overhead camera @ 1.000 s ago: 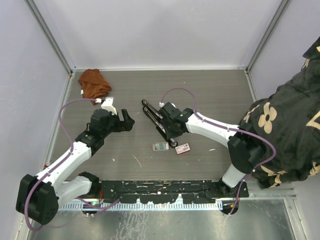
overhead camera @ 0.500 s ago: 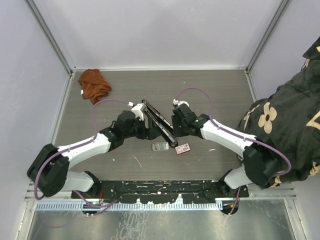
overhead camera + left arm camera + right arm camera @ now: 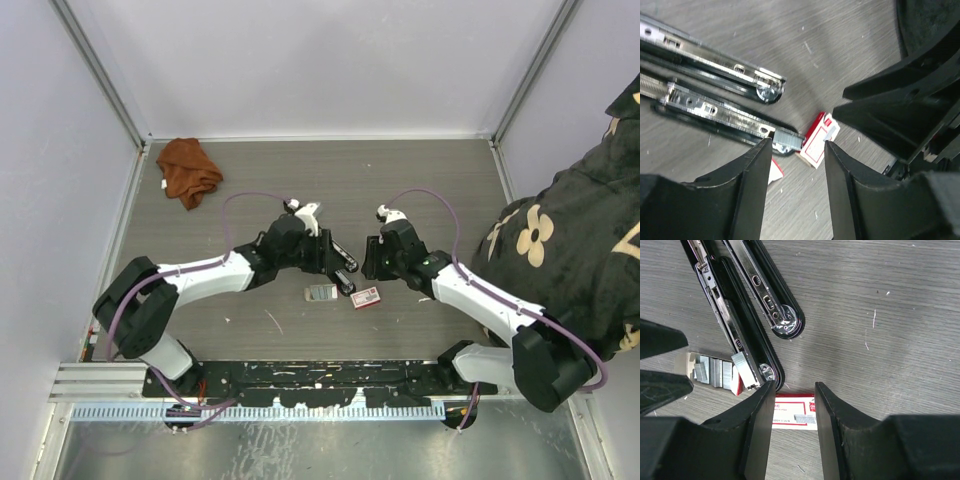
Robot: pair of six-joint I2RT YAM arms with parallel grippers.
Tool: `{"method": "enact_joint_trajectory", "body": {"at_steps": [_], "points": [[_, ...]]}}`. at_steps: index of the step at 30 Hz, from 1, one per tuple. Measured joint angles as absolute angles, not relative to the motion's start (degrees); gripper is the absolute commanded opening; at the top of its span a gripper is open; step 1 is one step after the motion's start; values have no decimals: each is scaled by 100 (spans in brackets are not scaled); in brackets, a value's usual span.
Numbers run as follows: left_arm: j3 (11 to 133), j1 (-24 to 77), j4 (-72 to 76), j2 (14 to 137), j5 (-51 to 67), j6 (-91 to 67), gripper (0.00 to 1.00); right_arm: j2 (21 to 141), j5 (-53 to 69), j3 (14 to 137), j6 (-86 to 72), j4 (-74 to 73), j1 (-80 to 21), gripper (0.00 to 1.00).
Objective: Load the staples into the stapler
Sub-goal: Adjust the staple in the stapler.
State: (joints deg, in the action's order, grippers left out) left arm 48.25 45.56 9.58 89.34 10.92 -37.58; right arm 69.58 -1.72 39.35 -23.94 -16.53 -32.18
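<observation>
The black stapler (image 3: 300, 222) lies swung open on the table, its two chrome-lined halves side by side (image 3: 762, 290) (image 3: 715, 107). A short silvery staple strip (image 3: 744, 371) (image 3: 789, 139) rests at the front end of the magazine half. The grey tray of staples (image 3: 321, 293) (image 3: 712, 372) lies just beside that end. The red-and-white box (image 3: 366, 297) (image 3: 795, 412) (image 3: 819, 142) is right of the tray. My left gripper (image 3: 335, 262) (image 3: 797, 145) is open and empty above the magazine's tip. My right gripper (image 3: 368, 264) (image 3: 795, 387) is open and empty above the box.
A crumpled brown cloth (image 3: 188, 165) lies at the back left corner. A dark flowered cloth (image 3: 570, 260) leans in at the right edge. My right arm's black wrist (image 3: 905, 100) stands close to the left gripper.
My left arm has swung right from the left of the table to the stapler's front end. My right gripper has drawn back right off the stapler to above the box.
</observation>
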Motion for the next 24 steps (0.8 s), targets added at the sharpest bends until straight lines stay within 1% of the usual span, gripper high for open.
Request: {"method": "enact_joint_trajectory", "body": {"at_steps": [4, 11, 18, 24], "points": [[5286, 4565, 827, 9242, 1094, -3452, 40, 6895, -54, 3780, -2394, -1498, -3116, 44], [5966, 4565, 196, 9765, 1024, -3159, 37, 6858, 215, 3505, -2416, -1260, -3009, 48], [6202, 4565, -333, 9985, 982, -3057, 37, 6849, 718, 3111, -2635, -816, -3002, 48], [6379, 4567, -600, 10180, 987, -3057, 37, 6849, 893, 3050, -2762, -646, -3002, 48]]}}
